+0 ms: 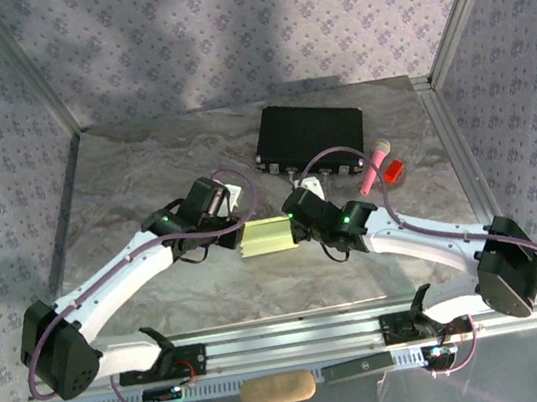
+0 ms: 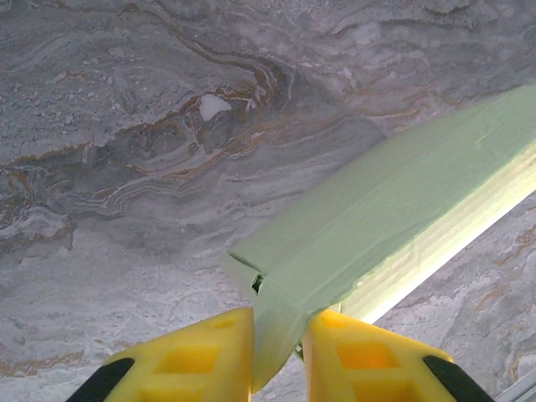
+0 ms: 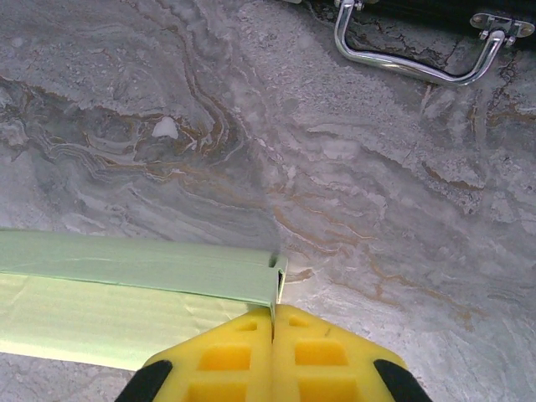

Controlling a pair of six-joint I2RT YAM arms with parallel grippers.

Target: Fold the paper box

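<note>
The paper box (image 1: 267, 236) is held up in the air over mid-worktop (image 1: 144, 179), a pale yellow-green piece stretched flat between the two arms, well in front of the black case (image 1: 309, 134). The left gripper (image 1: 239, 229) is working at the box's left end and the right gripper (image 1: 297, 221) at its right end, both tips right up against the card.

From the left wrist, the left gripper (image 2: 278, 322) is narrowed down on a flap of the paper box (image 2: 394, 209). The card is running down between the yellow fingers (image 2: 201, 356) and filling the slim gap there, with the box's long body angling off to the upper right over the marbled surface.

From the right wrist, the right gripper (image 3: 273, 314) is pressing its fingers (image 3: 226, 356) tight together, and a thin end edge of the paper box (image 3: 126, 268) is disappearing straight into the seam between them. The box is extending left from that pinch. The metal handle (image 3: 410, 59) of the case is lying beyond, well apart from the gripper.

A pink object (image 1: 377, 164) is resting just right of the case.
</note>
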